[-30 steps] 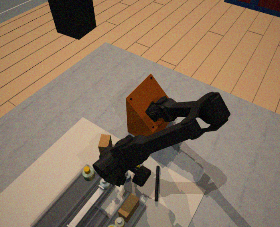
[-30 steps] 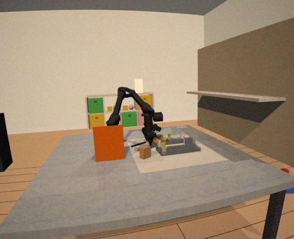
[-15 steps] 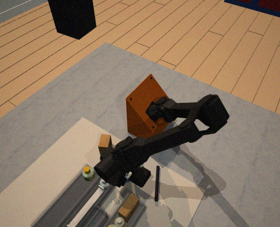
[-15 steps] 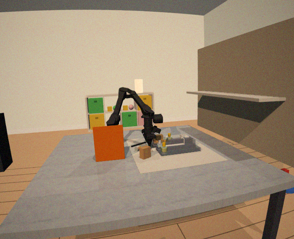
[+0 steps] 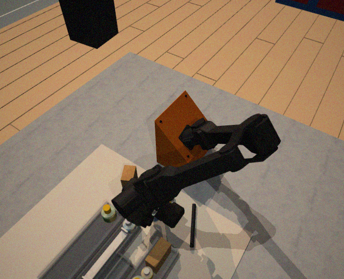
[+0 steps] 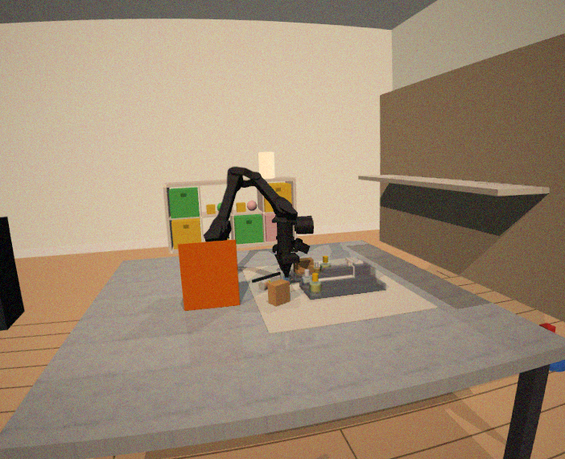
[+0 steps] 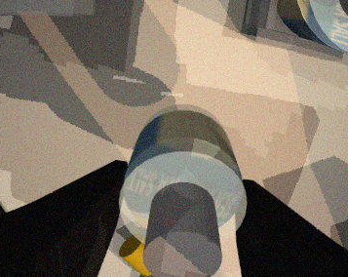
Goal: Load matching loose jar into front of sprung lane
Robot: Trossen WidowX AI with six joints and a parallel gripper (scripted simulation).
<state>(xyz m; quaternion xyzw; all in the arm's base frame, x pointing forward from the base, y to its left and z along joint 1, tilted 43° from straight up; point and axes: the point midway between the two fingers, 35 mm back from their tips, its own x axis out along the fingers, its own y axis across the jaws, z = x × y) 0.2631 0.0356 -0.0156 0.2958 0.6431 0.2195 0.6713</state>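
My gripper (image 6: 286,274) (image 7: 182,182) is shut on a loose jar (image 7: 184,138) with a blue SALT label and a grey-looking cap. The fingers are on either side of it, low over the mat in front of the rack; whether its base touches the mat is hidden. The sprung lane holds a jar (image 5: 129,225) (image 6: 307,279) (image 7: 326,17) with the same blue SALT label and a pale cap, at the lane's front end. A white pusher strip (image 5: 106,255) runs behind it. The arm hides most of the held jar in the top view.
A yellow-capped jar (image 5: 108,215) (image 6: 315,286) stands in the neighbouring lane. Another yellow-capped jar (image 7: 131,247) lies beside the held one. Brown boxes (image 5: 128,174) (image 6: 278,292) (image 5: 158,253), a black rod (image 5: 193,225) (image 6: 266,277) and an orange block (image 5: 178,123) (image 6: 208,276) are around.
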